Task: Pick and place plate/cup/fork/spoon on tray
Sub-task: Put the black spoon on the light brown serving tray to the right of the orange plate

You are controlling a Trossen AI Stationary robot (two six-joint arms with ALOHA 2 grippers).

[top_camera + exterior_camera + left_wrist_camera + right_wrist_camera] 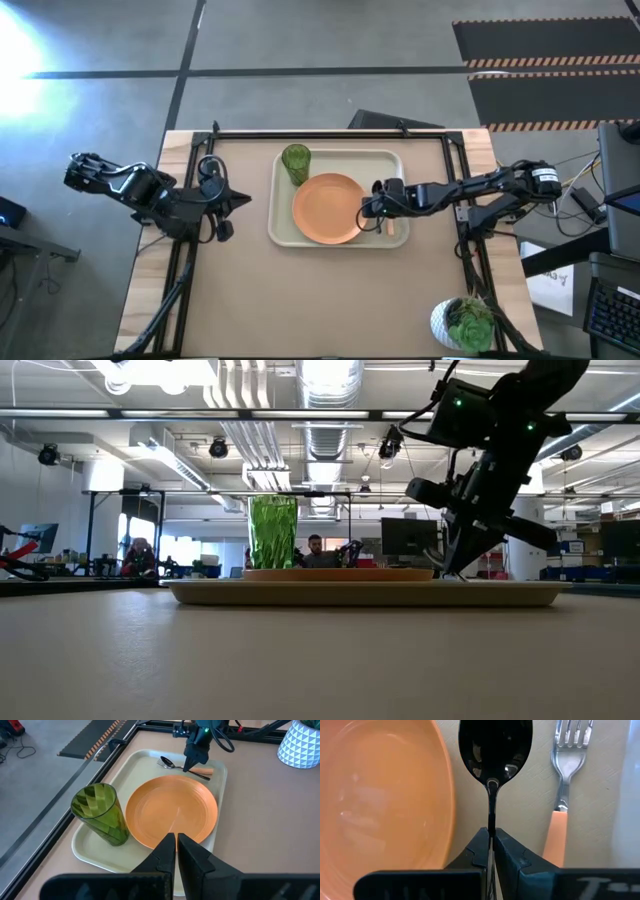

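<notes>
The cream tray lies mid-table. On it stand the orange plate and the green cup, the cup at the tray's far left corner. The fork, with silver tines and an orange handle, lies on the tray floor right of the plate. My right gripper is over the tray's right part, between plate and fork, shut on the dark spoon. My left gripper is shut and empty, left of the tray. My right gripper pinches the spoon's thin handle between its two fingertips, partway along it; in the left wrist view the handle runs on past the fingers. The fingers come from above, slanting down. The spoon lies level, bowl up, low over the tray floor; whether it rests there I cannot tell.
A white pot with a green plant stands at the table's near right corner. Black rails frame the table's far, left and right sides. People and desks show in the room behind in the low view.
</notes>
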